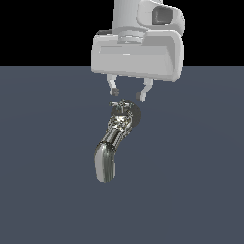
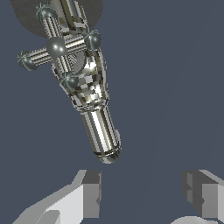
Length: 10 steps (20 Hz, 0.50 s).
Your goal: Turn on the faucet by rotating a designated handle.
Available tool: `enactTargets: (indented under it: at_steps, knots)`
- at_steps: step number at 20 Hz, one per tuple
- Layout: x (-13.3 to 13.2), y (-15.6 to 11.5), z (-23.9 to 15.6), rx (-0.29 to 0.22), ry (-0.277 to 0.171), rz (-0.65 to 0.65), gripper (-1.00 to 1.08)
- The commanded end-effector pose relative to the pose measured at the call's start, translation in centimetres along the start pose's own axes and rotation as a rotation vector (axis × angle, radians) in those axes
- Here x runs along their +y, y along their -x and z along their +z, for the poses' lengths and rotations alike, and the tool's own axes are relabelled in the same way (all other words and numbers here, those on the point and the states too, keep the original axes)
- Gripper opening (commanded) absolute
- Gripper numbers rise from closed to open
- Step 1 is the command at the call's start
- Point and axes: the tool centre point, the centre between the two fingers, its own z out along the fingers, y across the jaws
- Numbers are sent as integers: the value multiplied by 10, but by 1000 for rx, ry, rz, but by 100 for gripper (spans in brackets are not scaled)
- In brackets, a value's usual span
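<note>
The chrome faucet [image 1: 112, 138] stands on the dark floor, its curved spout widening toward the front and its round dark base disc [image 1: 135, 112] behind. The small cross-shaped handle [image 1: 121, 105] tops it; in the wrist view the handle [image 2: 57, 47] shows four thin prongs with ball ends above the faucet body [image 2: 89, 87]. My gripper [image 1: 127, 93] hangs open just above and slightly in front of the handle, touching nothing. In the wrist view the gripper [image 2: 142, 192] shows both fingertips [image 2: 89, 192] apart and empty, off to the side of the spout's end.
The flat grey-blue floor [image 1: 190, 167] spreads around the faucet. The arm's white hand body [image 1: 137, 55] looms above the faucet.
</note>
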Motion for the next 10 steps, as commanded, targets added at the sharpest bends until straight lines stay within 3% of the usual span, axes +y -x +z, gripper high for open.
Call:
enactTargets:
  at_steps: [1, 2, 3, 4, 5, 6, 7, 8, 9, 10]
  knots:
    - [-23, -17, 16, 25, -17, 35, 79]
    - [12, -49, 17, 42, -26, 112, 56]
    - [5, -55, 26, 68, 2, 89, 9]
    - [-46, -50, 34, 86, 2, -9, 58]
    - [-58, -40, 32, 92, 2, -40, 58]
    - [-58, -36, 53, 37, -39, 32, -8]
    - [-58, -36, 53, 37, -39, 32, -8]
    - [-10, -68, 62, 68, 11, 70, 74]
    - [-1, -99, 60, 89, -13, 165, 51]
    - [21, -104, 53, 99, -25, 211, 51]
